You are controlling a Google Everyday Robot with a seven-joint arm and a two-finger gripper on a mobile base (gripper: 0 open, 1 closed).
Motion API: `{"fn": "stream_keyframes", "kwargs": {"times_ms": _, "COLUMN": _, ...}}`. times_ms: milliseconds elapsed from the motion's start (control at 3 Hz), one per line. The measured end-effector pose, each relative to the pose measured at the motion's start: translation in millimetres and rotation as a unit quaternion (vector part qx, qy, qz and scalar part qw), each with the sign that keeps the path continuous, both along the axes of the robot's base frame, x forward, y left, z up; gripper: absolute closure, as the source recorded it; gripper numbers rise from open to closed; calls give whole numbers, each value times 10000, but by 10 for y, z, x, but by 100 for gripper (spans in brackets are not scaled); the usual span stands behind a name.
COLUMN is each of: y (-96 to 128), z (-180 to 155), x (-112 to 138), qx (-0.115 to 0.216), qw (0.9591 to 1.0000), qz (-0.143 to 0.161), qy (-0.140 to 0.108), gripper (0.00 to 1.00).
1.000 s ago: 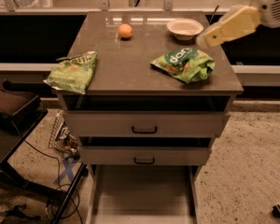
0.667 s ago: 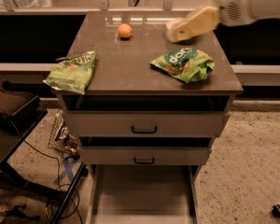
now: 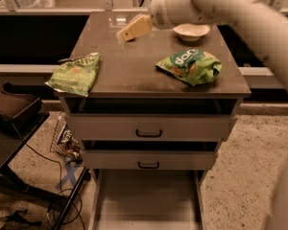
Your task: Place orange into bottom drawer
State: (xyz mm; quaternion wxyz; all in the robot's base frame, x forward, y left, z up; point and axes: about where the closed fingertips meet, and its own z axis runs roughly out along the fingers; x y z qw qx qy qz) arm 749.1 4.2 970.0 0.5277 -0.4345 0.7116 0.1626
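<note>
My gripper hangs over the far left part of the grey cabinet's top, at the end of my pale arm, which reaches in from the upper right. The orange is hidden; the gripper covers the place where it lay. The bottom drawer is pulled out below the two drawer fronts with black handles. Its pale floor is bare.
A white bowl stands at the back right of the cabinet top. One green chip bag lies at the left edge and another at the right. A dark low stand and cables lie on the floor at left.
My gripper has swept left across the back of the cabinet top, from beside the white bowl to over the orange, which was visible before and is now covered.
</note>
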Motion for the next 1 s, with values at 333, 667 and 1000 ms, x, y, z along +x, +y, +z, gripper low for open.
{"fn": "stream_keyframes", "kwargs": {"times_ms": 333, "y": 323, "z": -392, "x": 431, "qx": -11, "qw": 9999, "qz": -13, "qy": 150, "gripper": 0}}
{"fn": "stream_keyframes", "kwargs": {"times_ms": 667, "y": 334, "z": -418, "x": 481, "qx": 76, "qw": 9998, "qz": -2, "qy": 175, "gripper": 0}}
{"fn": "stream_keyframes", "kwargs": {"times_ms": 1000, "y": 222, "z": -540, "x": 778, "qx": 546, "qw": 9982, "qz": -104, "qy": 243, "gripper": 0}}
